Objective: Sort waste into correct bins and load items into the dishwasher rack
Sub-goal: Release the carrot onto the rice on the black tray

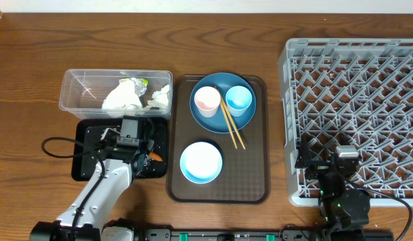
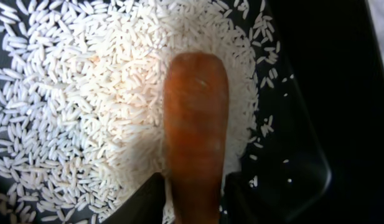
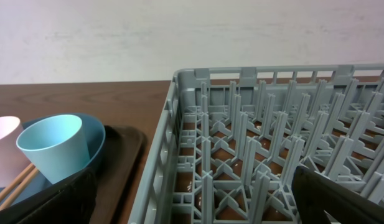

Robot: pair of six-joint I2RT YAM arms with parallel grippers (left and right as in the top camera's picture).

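Note:
My left gripper is opening to let go of the small orange carrot low over loose white rice in the black tray. From overhead the gripper is over the black tray, with the carrot at its right. Crumpled napkins lie in the clear tub. The pink cup, light blue cup and chopsticks sit on a blue dish. The small light blue bowl stands below them. My right gripper is open and empty over the grey rack.
The blue dish and the bowl rest on the brown serving tray between the bins and the rack. The right wrist view shows the rack's near wall, the light blue cup and the pink cup.

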